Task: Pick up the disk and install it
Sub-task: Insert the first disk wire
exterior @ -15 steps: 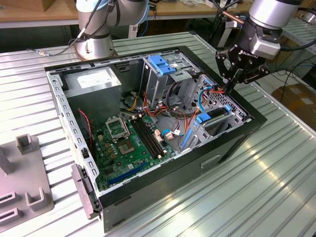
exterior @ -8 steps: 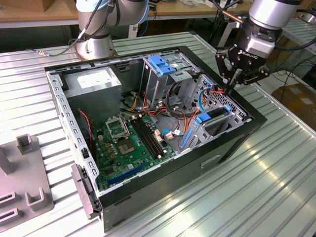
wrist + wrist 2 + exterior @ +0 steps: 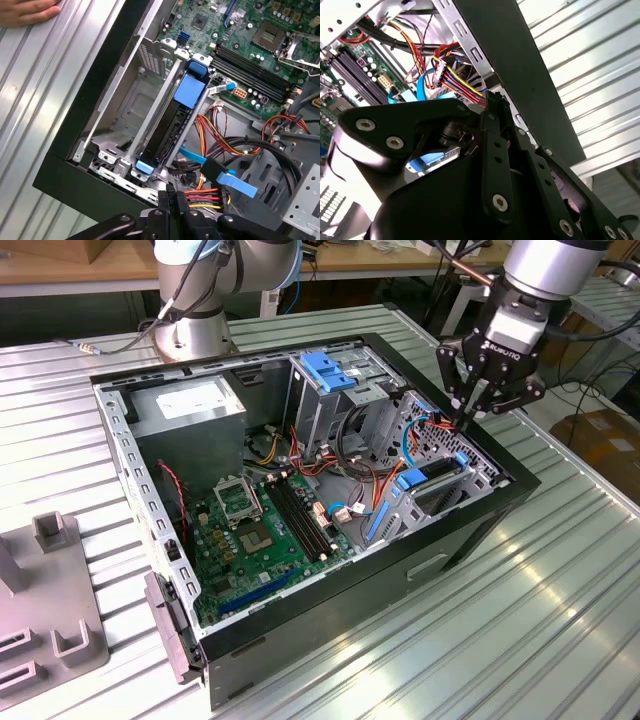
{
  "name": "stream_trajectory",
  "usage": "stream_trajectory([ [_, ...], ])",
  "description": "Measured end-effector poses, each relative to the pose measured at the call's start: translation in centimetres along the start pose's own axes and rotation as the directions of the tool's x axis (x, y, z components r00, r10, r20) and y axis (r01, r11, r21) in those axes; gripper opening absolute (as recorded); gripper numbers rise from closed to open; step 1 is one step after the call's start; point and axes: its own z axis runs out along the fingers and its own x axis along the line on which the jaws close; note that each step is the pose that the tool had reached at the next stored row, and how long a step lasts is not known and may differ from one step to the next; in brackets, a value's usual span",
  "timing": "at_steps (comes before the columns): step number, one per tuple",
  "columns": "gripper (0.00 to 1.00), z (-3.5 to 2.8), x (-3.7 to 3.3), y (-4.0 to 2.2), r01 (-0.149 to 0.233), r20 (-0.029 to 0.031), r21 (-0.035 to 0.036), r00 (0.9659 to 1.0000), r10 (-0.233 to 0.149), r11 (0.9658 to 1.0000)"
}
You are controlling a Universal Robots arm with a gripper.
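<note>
1. Open computer case [image 3: 470, 530] lying on its side on the slatted table [image 3: 560, 620]. Inside it are the green motherboard [image 3: 260, 525] and the grey power-supply box [image 3: 190, 405], which sits at the case's far corner
2. Drive cage [image 3: 150, 107] sits against the case's black front wall, and the disk [image 3: 167, 132] is down in it, standing on edge. Its blue bracket shows at both ends of the slot
3. In the exterior view the disk [image 3: 435, 475] is just below the gripper [image 3: 465, 418], inside the case
4. Gripper [image 3: 172, 192] hovers over the cage end of the case, fingers pinched together on the power cable [image 3: 200, 197], a bundle of red, yellow and black wires
5. Second wrist view: fingertips [image 3: 492, 107] are right on that bundle [image 3: 465, 87]
6. A hand [image 3: 25, 12] rests on the table outside the case
</note>
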Motion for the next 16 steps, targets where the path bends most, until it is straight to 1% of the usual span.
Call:
stream_trajectory([
  [1,0.17,0.01,-0.02,0.03,-0.003,0.0000,-0.0002,1.0000,0.003,1.0000],
  [2,0.17,0.00,-0.15,0.28,-0.004,-0.0001,-0.0004,1.0000,0.004,1.0000],
  [3,0.17,0.00,-0.38,0.76,-0.004,0.0000,-0.0003,1.0000,0.004,1.0000],
  [4,0.17,0.00,-0.47,0.95,-0.006,0.0000,-0.0003,1.0000,0.006,1.0000],
  [5,0.17,0.00,-0.47,0.96,-0.011,-0.0001,-0.0006,0.9999,0.011,0.9999],
  [6,0.17,0.02,-0.47,0.96,-0.026,-0.0001,-0.0012,0.9997,0.026,0.9997],
  [7,0.17,0.06,-0.49,0.96,-0.071,-0.0006,-0.0032,0.9975,0.071,0.9974],
  [9,0.17,0.10,-0.48,0.96,-0.103,-0.0010,-0.0045,0.9947,0.103,0.9947],
  [11,0.17,0.17,-0.49,0.96,-0.137,-0.0015,-0.0061,0.9905,0.137,0.9905],
  [13,0.17,0.22,-0.49,0.96,-0.169,-0.0020,-0.0075,0.9856,0.169,0.9856],
  [14,0.17,0.25,-0.49,0.96,-0.193,-0.0023,-0.0084,0.9813,0.193,0.9813],
  [15,0.17,0.26,-0.49,0.96,-0.202,-0.0024,-0.0089,0.9794,0.202,0.9793],
  [16,0.17,0.27,-0.49,0.97,-0.207,-0.0024,-0.0090,0.9784,0.207,0.9784],
])
